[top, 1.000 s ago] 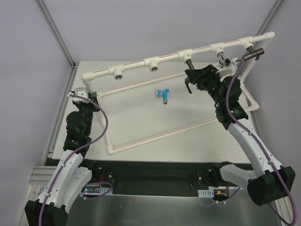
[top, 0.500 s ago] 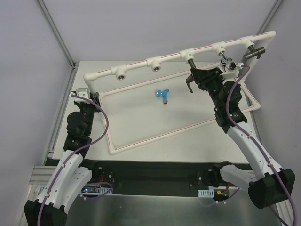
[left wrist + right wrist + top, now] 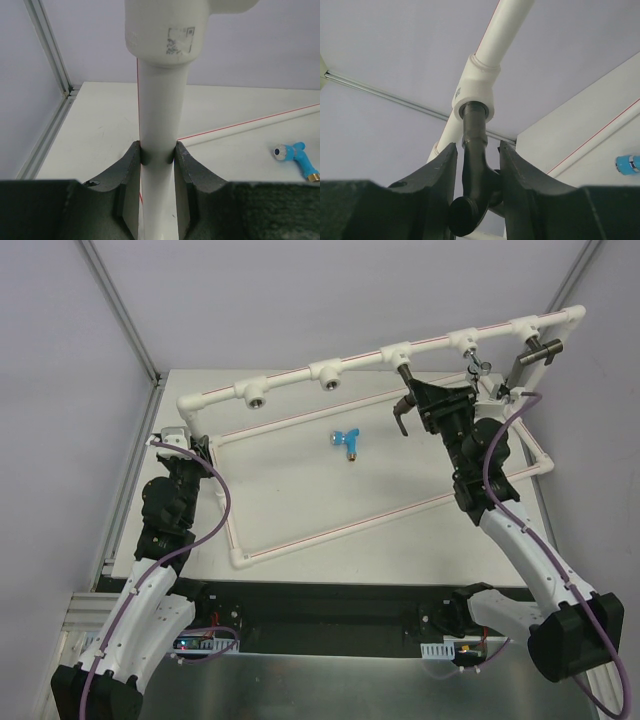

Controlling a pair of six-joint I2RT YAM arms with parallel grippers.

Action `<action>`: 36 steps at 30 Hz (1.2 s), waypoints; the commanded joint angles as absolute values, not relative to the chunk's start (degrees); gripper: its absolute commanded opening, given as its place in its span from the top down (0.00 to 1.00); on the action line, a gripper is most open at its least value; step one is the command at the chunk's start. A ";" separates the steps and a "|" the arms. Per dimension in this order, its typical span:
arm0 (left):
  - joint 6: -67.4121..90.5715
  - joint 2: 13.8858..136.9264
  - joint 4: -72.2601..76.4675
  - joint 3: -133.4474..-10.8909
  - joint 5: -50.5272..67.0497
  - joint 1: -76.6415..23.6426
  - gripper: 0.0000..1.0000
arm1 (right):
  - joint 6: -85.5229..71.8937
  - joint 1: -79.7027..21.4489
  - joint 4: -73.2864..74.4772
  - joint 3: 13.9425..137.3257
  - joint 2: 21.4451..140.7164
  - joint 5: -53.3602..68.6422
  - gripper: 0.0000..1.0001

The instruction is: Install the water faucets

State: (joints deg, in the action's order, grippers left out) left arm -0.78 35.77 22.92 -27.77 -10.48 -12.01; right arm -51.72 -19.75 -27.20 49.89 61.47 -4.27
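The dark grey faucet [image 3: 403,405] hangs from the middle socket [image 3: 396,353] of the white pipe frame [image 3: 340,528]. In the right wrist view its threaded end sits in that socket [image 3: 475,85]. My right gripper [image 3: 412,398] is partly open around the faucet's body [image 3: 475,170], with the bent spout between my jaws [image 3: 477,145]. The blue-handled faucet [image 3: 347,441] lies loose on the table inside the frame, and shows in the left wrist view [image 3: 297,156]. My left gripper [image 3: 190,443] is shut on the frame's left upright pipe [image 3: 157,100].
Two more taps hang from the right-hand sockets [image 3: 540,350] [image 3: 473,364]. Two left sockets [image 3: 250,395] [image 3: 328,377] stand open. An aluminium rail [image 3: 125,490] runs along the table's left edge. Walls close off the back.
My right gripper has swung right and turned more upright around the dark grey faucet, whose spout has not turned with it. The left arm and blue faucet have not moved.
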 commanded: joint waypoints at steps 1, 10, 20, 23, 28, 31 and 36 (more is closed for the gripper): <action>1.41 35.25 25.31 -28.56 -6.59 -12.92 1.00 | -55.04 -20.04 -22.70 54.82 61.97 -0.53 0.77; 1.32 35.07 25.49 -28.48 -6.68 -12.92 1.00 | -23.67 -19.95 -1.18 67.74 56.87 -2.11 0.14; 1.41 35.07 25.40 -28.48 -6.68 -12.92 1.00 | 23.07 -20.65 24.40 88.90 59.41 6.14 0.09; 1.41 35.16 25.40 -28.56 -6.68 -12.92 1.00 | 42.23 -25.03 35.57 95.08 62.75 3.45 0.07; 1.14 35.24 25.23 -28.65 -6.77 -12.92 1.00 | 66.06 -38.30 47.00 100.37 67.58 -16.31 0.04; 0.79 35.07 25.14 -28.65 -7.12 -12.83 1.00 | 76.88 -43.32 45.29 95.99 68.12 -27.75 0.04; 0.70 34.81 25.22 -28.65 -7.21 -12.92 1.00 | 88.85 -46.84 42.45 91.50 68.90 -36.03 0.04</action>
